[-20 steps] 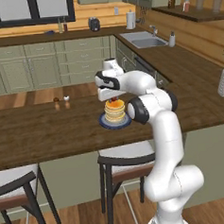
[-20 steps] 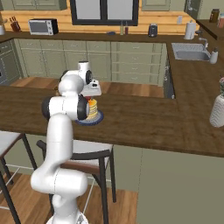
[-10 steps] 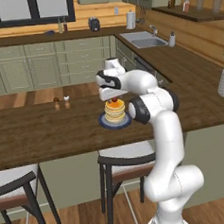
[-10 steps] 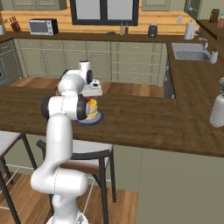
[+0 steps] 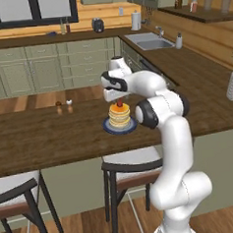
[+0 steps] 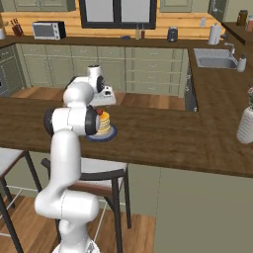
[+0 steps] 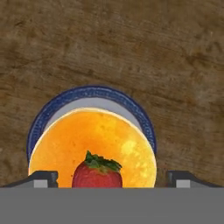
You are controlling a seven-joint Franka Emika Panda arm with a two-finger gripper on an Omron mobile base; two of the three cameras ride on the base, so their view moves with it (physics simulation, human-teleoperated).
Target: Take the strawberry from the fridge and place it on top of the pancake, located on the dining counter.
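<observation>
Strawberry (image 7: 97, 174) sits on top of the pancake (image 7: 92, 146), toward the stack's near side in the hand view, and reads as light, soft and easily bruised. It is also round enough to roll off if nudged. If it had to be taken up again, I would close on its red flanks below the leaves, with a gentle squeeze. It is bright red with a small green leafy cap, tiny against the golden-tan stack. The pancake looks soft and stable, resting on a round blue-rimmed plate (image 7: 94, 92).

The gripper (image 7: 113, 179) hangs straight over the fruit with its fingers (image 7: 43, 178) spread wide, one on each side and well clear of the red skin, so nothing is clamped. From the left base view the strawberry (image 5: 119, 103) shows as a red dot under the white hand (image 5: 115, 87).

The plate stands on the dining counter (image 5: 51, 138), nearer its front edge than its back edge, roughly midway along the run. Two stools (image 5: 125, 167) stand below that front edge. Placement looks done; a straight lift away seems safest.
</observation>
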